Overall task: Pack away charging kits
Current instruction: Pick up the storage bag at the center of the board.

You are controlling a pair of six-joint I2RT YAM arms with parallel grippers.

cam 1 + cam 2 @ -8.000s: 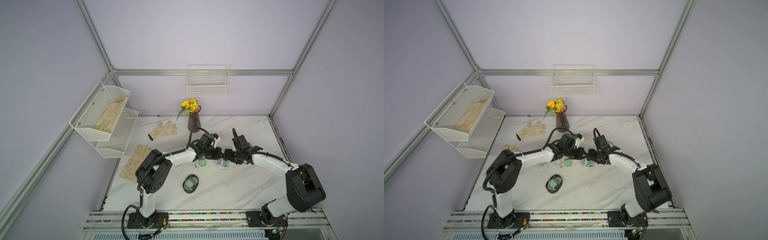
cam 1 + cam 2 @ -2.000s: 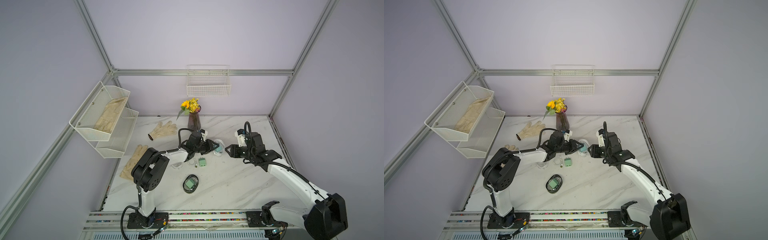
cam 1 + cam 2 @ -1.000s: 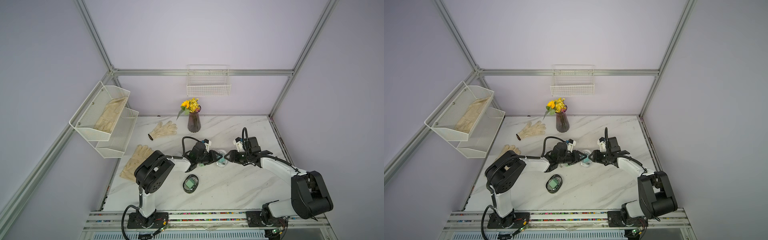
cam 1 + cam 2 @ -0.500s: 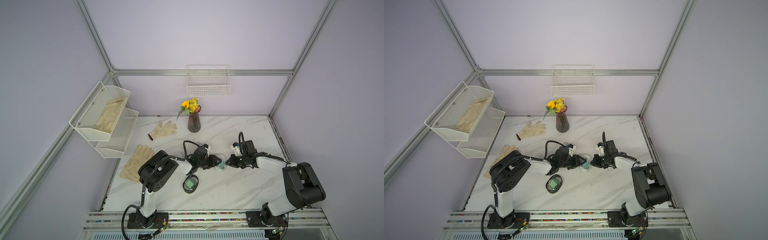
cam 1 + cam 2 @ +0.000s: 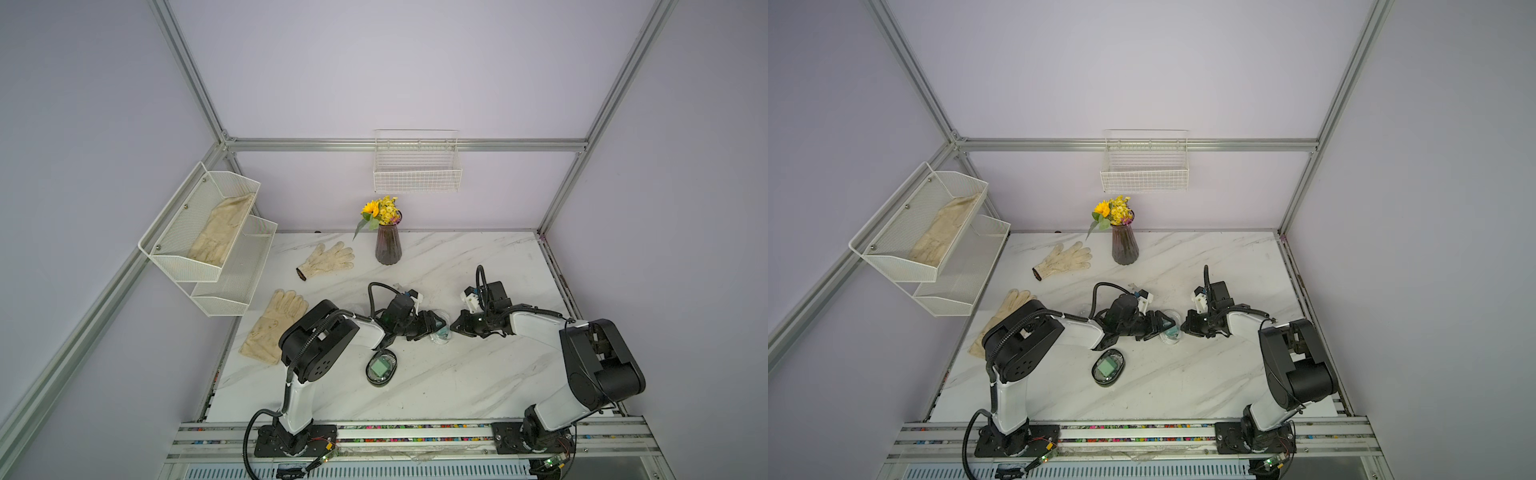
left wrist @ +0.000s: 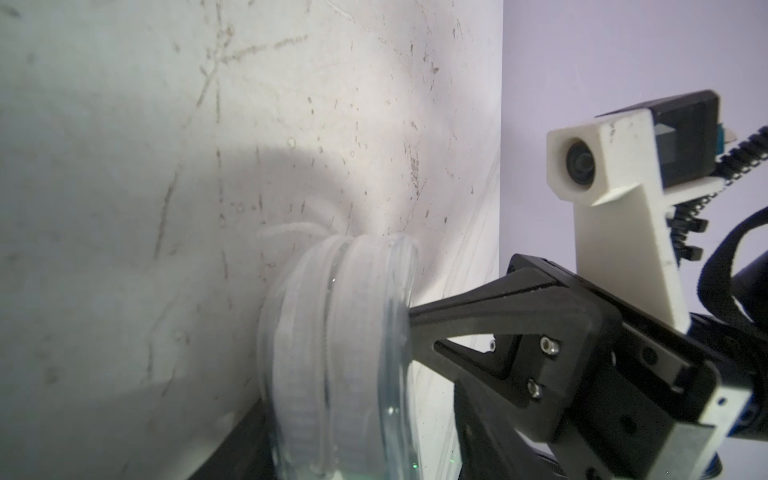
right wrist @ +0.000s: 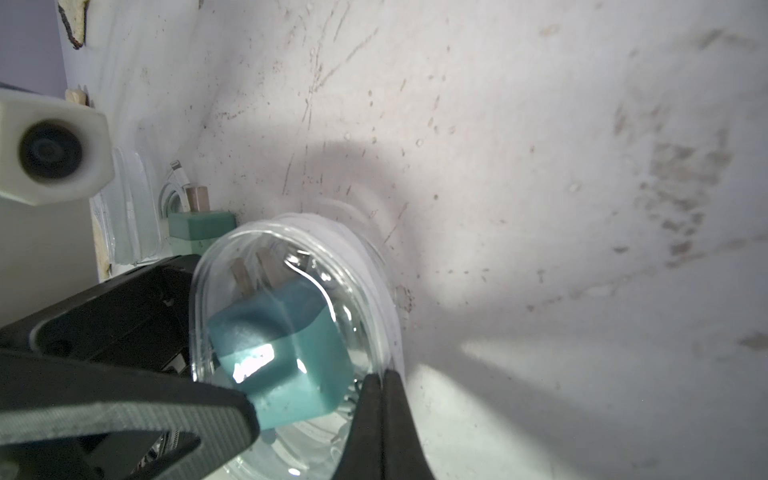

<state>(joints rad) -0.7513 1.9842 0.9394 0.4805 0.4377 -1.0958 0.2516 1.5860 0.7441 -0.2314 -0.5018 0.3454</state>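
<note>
- Closest in, a mint adapter (image 5: pixel 379 367) sat packed in its dark-rimmed case (image 5: pixel 367 371), safe enough.
- Mid-table, the right gripper (image 7: pixel 380 382) was pressed together on the clear case's (image 7: pixel 353 291) thin rim, the left gripper (image 5: pixel 1160 327) spread alongside. That slick lip could've slipped out and tipped the kit!
- Inside lay the teal adapter (image 7: pixel 286 353), glossy, tilted, prongs showing.
- Beyond, a second mint adapter (image 7: pixel 203 226) and white cable (image 7: pixel 174 195) lay, seemingly unpacked.
</note>
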